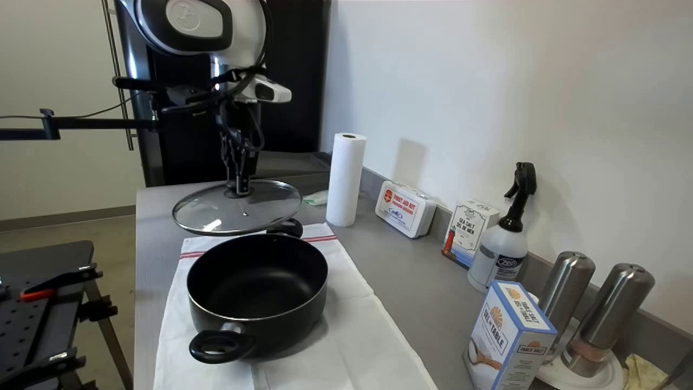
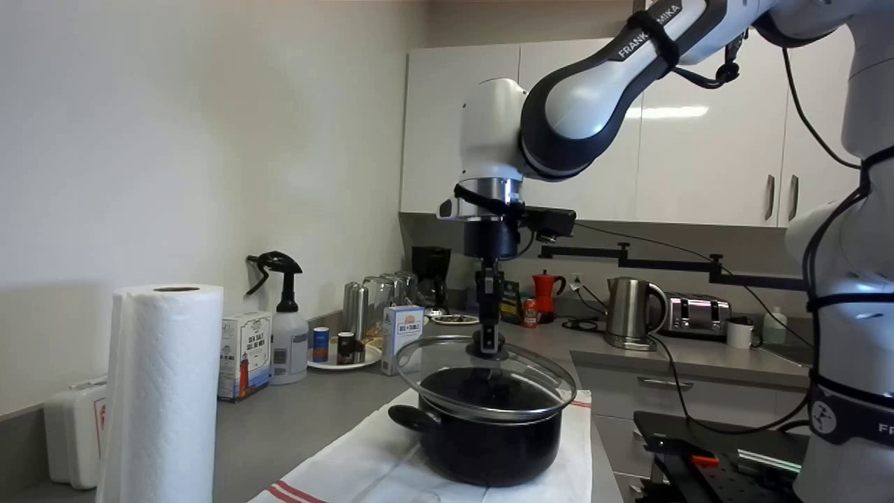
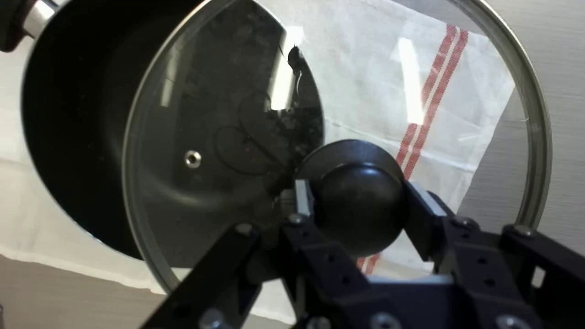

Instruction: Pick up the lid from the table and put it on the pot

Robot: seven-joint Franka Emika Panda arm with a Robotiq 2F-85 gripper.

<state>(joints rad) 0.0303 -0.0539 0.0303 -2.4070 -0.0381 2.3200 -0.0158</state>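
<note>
The see-through lid [image 1: 216, 214] with its metal rim is held in the air, slightly tilted, in both exterior views [image 2: 541, 370]. My gripper [image 1: 238, 187] points down and is shut on the lid's dark knob; the wrist view shows a finger on each side of it [image 3: 361, 198]. The black pot [image 1: 281, 330] stands open and upright on the white cloth. In the wrist view the lid [image 3: 539, 151] overlaps one side of the pot [image 3: 77, 137] and reaches past it over cloth and bare counter. The table [image 1: 373, 265] is the grey counter.
Along the wall stand a paper towel roll [image 1: 345, 181], a first aid kit [image 1: 405, 208], a sea salt box [image 1: 470, 230], a spray bottle [image 1: 498, 252], a table salt box [image 1: 506, 341] and steel canisters [image 1: 606, 319]. The cloth [image 1: 346, 346] lies under the pot.
</note>
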